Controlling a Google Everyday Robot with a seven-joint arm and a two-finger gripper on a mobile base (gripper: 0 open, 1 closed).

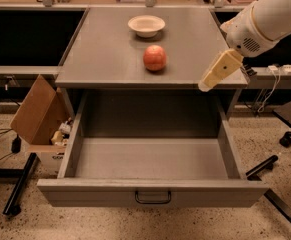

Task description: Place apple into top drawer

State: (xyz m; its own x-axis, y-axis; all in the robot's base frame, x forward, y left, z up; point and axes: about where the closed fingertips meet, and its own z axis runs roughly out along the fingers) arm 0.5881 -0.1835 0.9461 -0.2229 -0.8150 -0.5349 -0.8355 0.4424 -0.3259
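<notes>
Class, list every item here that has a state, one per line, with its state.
Drawer: pulled open, nothing inside.
Apple: resting on the cabinet top, not held.
Bowl: upright, empty, behind the apple.
End effector: in the air off the top's front right corner, clear of the apple.
Box: on the floor, flap up.

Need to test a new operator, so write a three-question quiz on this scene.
1. True or false: the apple rests on the cabinet top, not in the open top drawer.
2. Where is the tool? A) inside the drawer; B) near the cabinet top's front right corner, to the right of the apple and apart from it; C) touching the apple.
3. Fill in: behind the apple sits a cream-white ____.

Key: 1 true; 2 B; 3 bowl.
</notes>
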